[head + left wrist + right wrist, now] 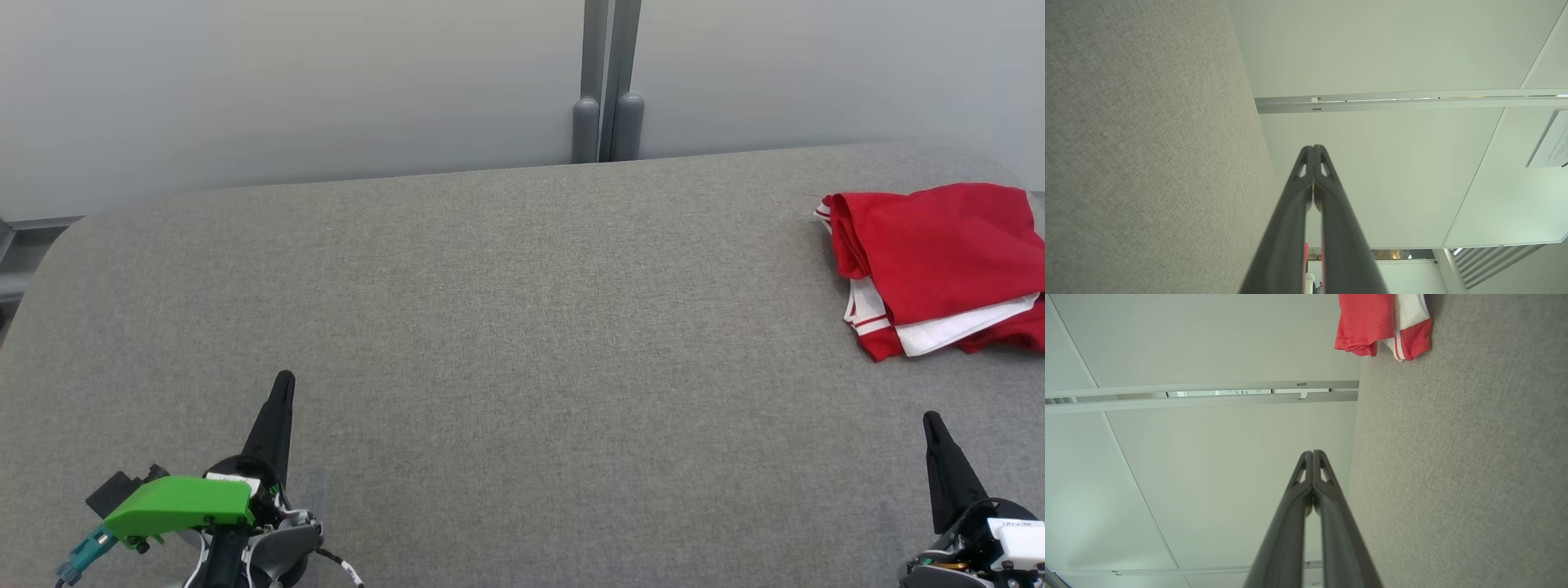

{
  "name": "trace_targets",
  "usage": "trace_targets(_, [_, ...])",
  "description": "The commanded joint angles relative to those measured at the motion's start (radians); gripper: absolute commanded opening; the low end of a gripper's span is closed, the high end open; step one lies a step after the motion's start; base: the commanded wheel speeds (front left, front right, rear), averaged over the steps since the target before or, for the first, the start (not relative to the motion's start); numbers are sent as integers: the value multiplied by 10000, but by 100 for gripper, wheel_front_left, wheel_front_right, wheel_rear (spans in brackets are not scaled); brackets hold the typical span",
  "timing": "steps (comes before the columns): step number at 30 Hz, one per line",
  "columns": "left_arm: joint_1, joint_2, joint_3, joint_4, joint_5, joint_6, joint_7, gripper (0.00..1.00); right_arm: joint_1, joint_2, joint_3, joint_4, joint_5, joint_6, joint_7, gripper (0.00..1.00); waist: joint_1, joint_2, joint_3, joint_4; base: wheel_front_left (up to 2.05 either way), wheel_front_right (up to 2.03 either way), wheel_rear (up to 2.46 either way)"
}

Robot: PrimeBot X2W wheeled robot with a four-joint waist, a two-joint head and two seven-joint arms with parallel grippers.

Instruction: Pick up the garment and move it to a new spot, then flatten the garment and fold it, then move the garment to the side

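The left claw (283, 380) sits at the near left, its two dark fingers pressed together, pointing toward the far side. The right claw (931, 420), at the near right, is closed the same way.

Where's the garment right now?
Head view: the red-and-white garment lies loosely folded at the far right of the table, beyond the shut right gripper, untouched.

Red-white garment (939, 261), folded, far right

1 red-and-white garment (939, 253). 1 grey fabric-covered table (522, 327). 2 grippers: the left gripper (284, 380) and the right gripper (930, 419). 1 green cover (184, 502). 2 grey posts (585, 131) behind the table.
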State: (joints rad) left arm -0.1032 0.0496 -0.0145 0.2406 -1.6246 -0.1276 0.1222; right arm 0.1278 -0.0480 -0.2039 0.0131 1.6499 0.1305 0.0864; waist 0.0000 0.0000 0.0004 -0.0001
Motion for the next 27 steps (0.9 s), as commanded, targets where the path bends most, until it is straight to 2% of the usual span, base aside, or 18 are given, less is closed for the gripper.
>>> trace_targets(1, [-123, 7, 24, -13, -36, -62, 26, 0, 79, -42, -23, -47, 25, 4, 8, 0, 0, 0, 0, 0, 0, 0, 0])
trace_targets(27, [-122, 9, 23, -14, -38, -62, 24, 0, 79, -42, -23, -47, 25, 4, 8, 0, 0, 0, 0, 0, 0, 0, 0])
